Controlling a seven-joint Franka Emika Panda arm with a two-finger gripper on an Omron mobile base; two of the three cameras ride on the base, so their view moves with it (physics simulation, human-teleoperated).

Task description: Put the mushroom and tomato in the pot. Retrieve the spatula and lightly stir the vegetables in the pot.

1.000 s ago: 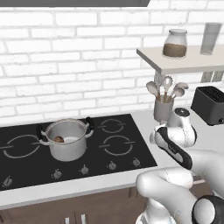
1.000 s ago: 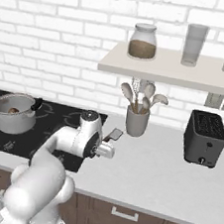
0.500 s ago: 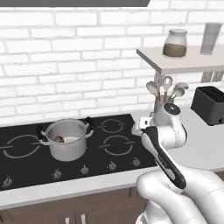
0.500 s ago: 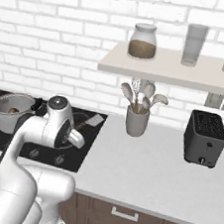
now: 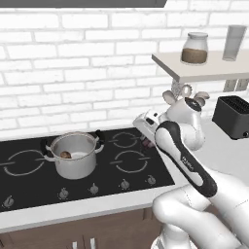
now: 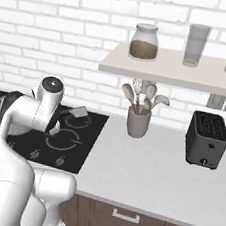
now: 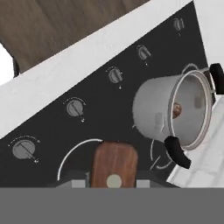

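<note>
The pincer (image 7: 113,183) is pinched on the spatula (image 7: 114,164), whose reddish-brown handle with a pale round rivet fills the gap between its tips. Ahead of the pincer, on the black cooktop (image 7: 87,127), stands the steel pot (image 7: 173,116): black side handles, pale interior, a brownish mushroom (image 7: 176,110) inside.

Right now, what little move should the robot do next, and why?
Probably carry the spatula over toward the pot. The gripper looks shut on the spatula's reddish-brown handle, and it hangs above the stovetop, off to one side of the pot. A brownish lump already lies inside the pot, so reaching its open top seems the step before any stirring.
</note>
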